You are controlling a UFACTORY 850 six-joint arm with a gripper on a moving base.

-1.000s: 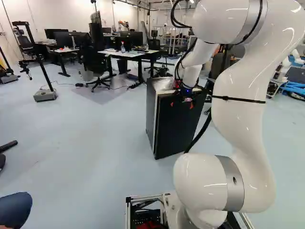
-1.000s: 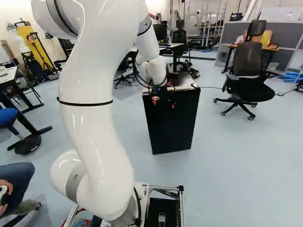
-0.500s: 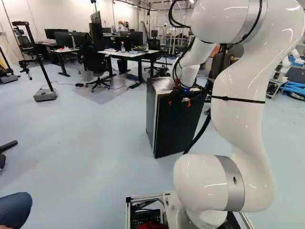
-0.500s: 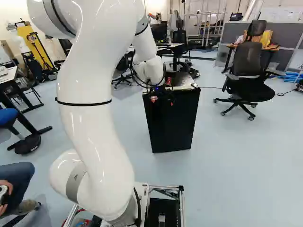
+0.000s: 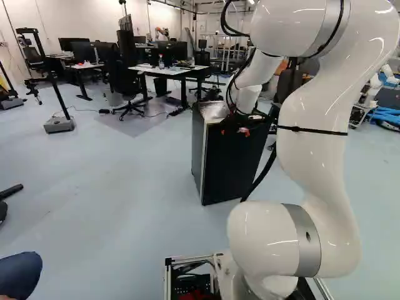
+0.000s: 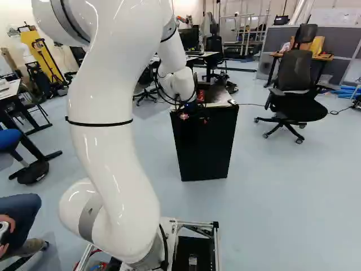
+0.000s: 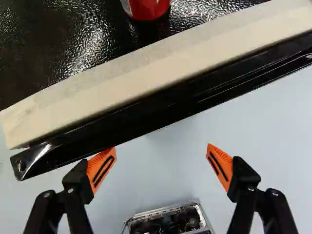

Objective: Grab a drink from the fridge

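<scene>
Claw (image 5: 235, 133) raised slightly, red can (image 7: 147, 8) standing on end.

Fridge (image 6: 204, 152) in both base views, wrist view closer.

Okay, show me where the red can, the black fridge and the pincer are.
Red can (image 7: 150, 9): wrist view, on its red side.
Black fridge (image 6: 204, 147): right base view, on its front face.
Pincer (image 7: 161, 147): wrist view, midway between its fingertips.

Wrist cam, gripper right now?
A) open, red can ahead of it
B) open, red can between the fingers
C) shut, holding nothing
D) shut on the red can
A: the gripper has its orange pads wide apart, and the red can stands ahead, on the fridge's dark top.
</scene>
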